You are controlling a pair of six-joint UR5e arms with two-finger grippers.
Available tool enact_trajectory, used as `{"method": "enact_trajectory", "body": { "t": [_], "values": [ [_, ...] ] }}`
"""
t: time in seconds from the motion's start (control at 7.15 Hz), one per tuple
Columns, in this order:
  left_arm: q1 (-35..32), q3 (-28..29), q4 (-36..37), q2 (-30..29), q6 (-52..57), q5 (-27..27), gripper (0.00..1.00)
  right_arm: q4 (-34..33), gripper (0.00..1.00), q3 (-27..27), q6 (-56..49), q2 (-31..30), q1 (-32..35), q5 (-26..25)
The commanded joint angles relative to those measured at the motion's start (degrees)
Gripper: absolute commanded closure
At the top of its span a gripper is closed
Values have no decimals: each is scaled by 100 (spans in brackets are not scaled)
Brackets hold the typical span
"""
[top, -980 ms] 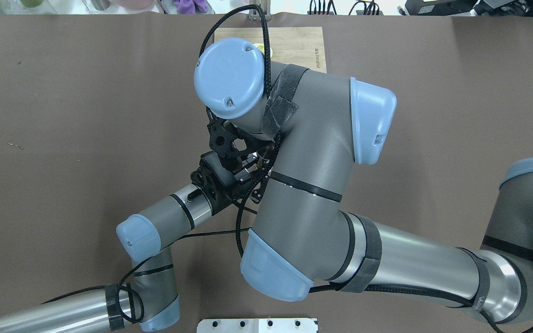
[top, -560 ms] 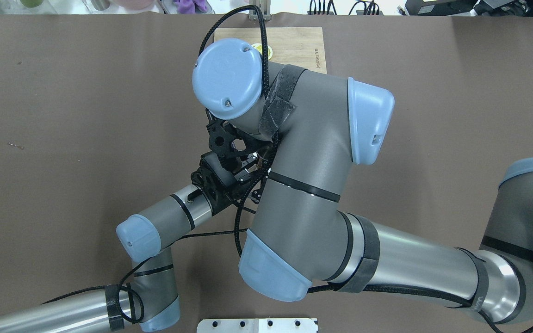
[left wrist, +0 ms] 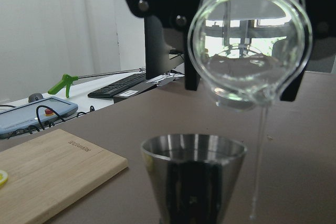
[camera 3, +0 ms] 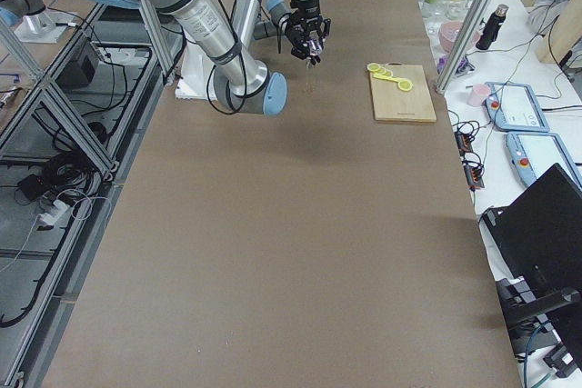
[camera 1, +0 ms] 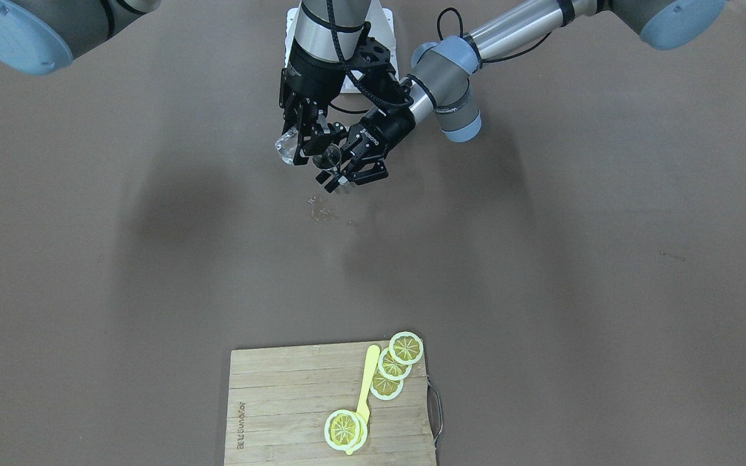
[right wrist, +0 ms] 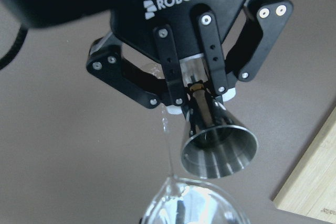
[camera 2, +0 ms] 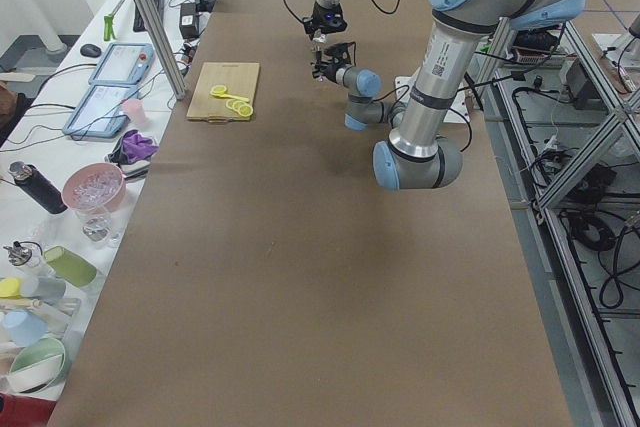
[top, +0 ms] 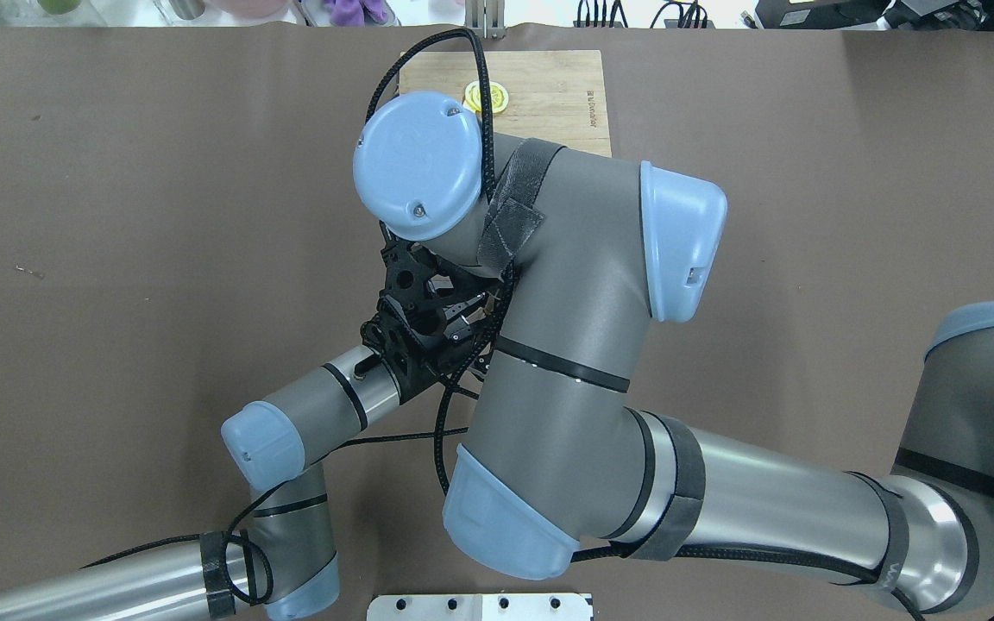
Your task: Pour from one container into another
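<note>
So here's what we've got. The left pincer [right wrist: 201, 98] is clamped on the narrow waist of a steel jigger [right wrist: 220, 148]. It holds the jigger in the air over the worktop [camera 1: 541, 259], near the middle of the robot-side edge, with the wide mouth facing the glass above it. The right pincer [camera 1: 300, 141] is pinching a small clear glass [left wrist: 249, 45], tipped so far over that we look right into its mouth from the left wrist camera. A bit of water sits in the low side of the glass, and a thin stream [left wrist: 259, 156] runs off the lip. Thing is, as far as we can see, that stream drops just beside the jigger's rim, not inside it. Below the two pincers we spot a small wet patch [camera 1: 321, 210] on the brown worktop. Over by the far edge sits a wooden cutting board [camera 1: 282, 401], with lemon slices [camera 1: 394, 364] and a yellow utensil [camera 1: 367, 375] lying on it.
</note>
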Motion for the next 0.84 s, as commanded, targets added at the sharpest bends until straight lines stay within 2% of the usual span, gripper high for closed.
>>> {"method": "enact_trajectory", "body": {
  "t": [0.0, 0.7],
  "values": [
    [7, 2, 1, -14, 0, 0, 100, 7, 100, -6, 0, 6, -9, -8],
    [24, 2, 1, -14, 0, 0, 100, 69, 100, -6, 0, -29, 8, 45]
  ]
}}
